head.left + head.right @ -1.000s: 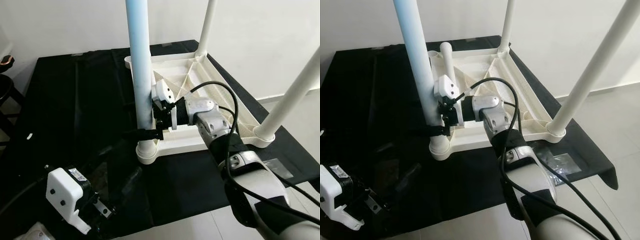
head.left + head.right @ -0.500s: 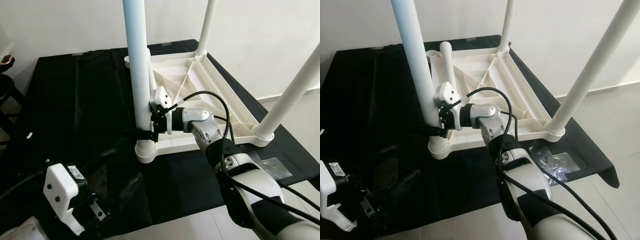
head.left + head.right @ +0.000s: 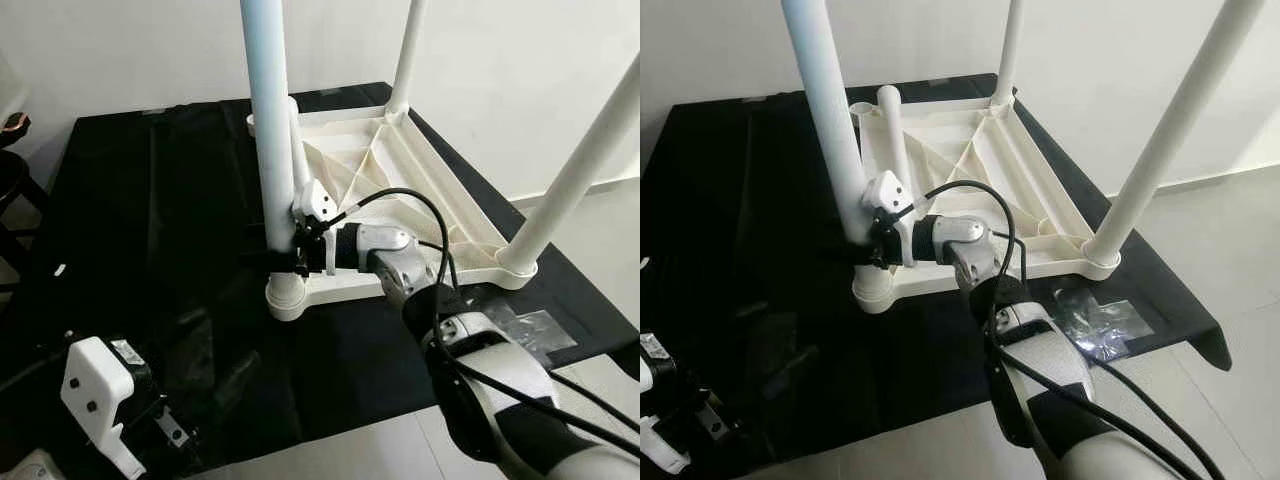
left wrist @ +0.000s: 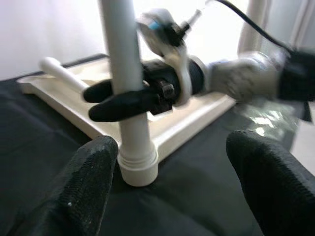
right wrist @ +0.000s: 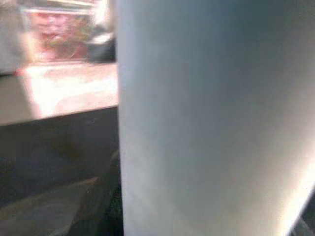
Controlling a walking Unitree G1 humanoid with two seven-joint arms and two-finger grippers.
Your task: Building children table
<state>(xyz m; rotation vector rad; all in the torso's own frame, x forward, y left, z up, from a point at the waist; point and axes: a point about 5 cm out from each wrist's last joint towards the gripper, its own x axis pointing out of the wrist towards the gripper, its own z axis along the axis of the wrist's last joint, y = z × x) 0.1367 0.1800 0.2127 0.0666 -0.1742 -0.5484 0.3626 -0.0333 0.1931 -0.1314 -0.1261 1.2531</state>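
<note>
A white children's table (image 3: 430, 190) lies upside down on a black cloth. Three legs stand in its corner sockets. My right gripper (image 3: 280, 255) is shut on the near-left leg (image 3: 268, 120) just above its socket (image 3: 285, 297); the left wrist view shows one black finger (image 4: 123, 103) across the leg's front and the other behind it. A loose fourth leg (image 3: 895, 140) lies on the underside by the far-left corner. My left gripper (image 4: 167, 187) hangs open low at the near left, facing that socket, with nothing between its fingers (image 4: 91, 172).
The far leg (image 3: 405, 50) and the right leg (image 3: 580, 160) rise out of the picture. A clear plastic bag (image 3: 1100, 320) lies on the cloth's near-right corner. A dark stool (image 3: 10, 170) stands at the left. A white wall is close behind.
My left arm has barely moved. My right arm has sunk a little lower while its gripper stays clasped on the near-left leg.
</note>
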